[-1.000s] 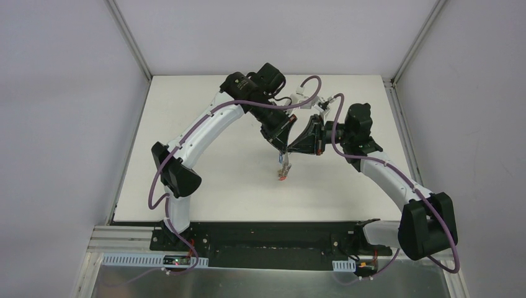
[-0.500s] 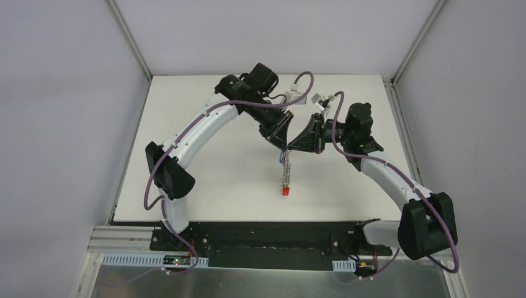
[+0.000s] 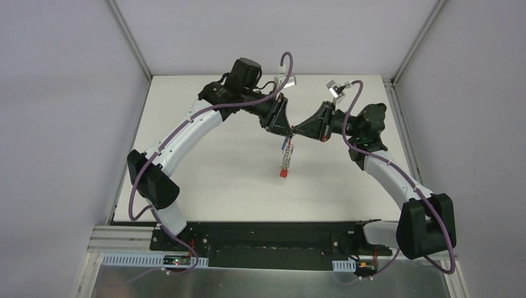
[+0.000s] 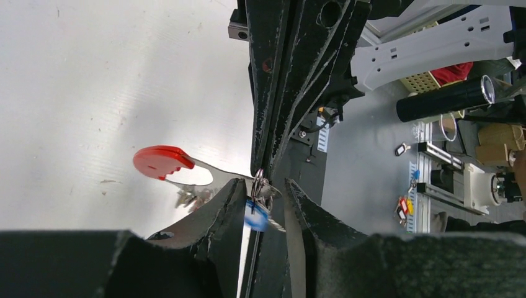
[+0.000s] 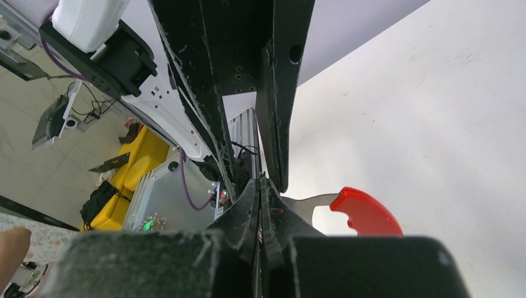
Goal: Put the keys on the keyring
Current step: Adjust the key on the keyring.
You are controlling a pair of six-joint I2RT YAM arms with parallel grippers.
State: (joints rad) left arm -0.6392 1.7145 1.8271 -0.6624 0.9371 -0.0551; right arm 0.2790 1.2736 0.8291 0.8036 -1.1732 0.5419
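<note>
The keyring [image 3: 285, 160] hangs in the air above the middle of the table, its red half [image 3: 283, 174] lowest. My right gripper [image 3: 298, 131] is shut on its grey top end. In the right wrist view the right gripper [image 5: 260, 191] is pressed shut and the red half [image 5: 366, 212] sticks out to the right. My left gripper [image 3: 288, 129] meets it tip to tip. In the left wrist view the left gripper [image 4: 265, 202] has its jaws apart around a blue-tagged key [image 4: 255, 218], which hangs from the keyring's [image 4: 208, 176] grey part.
The white table [image 3: 205, 180] lies below, walled at the back and both sides. In the left wrist view, beyond the table's near edge, more tagged keys [image 4: 404, 206] and a black cylinder [image 4: 443, 99] lie on a grey surface.
Both grippers have moved together toward the far side of the table, carrying the hanging keyring with them. The left arm has swung out to the left.
</note>
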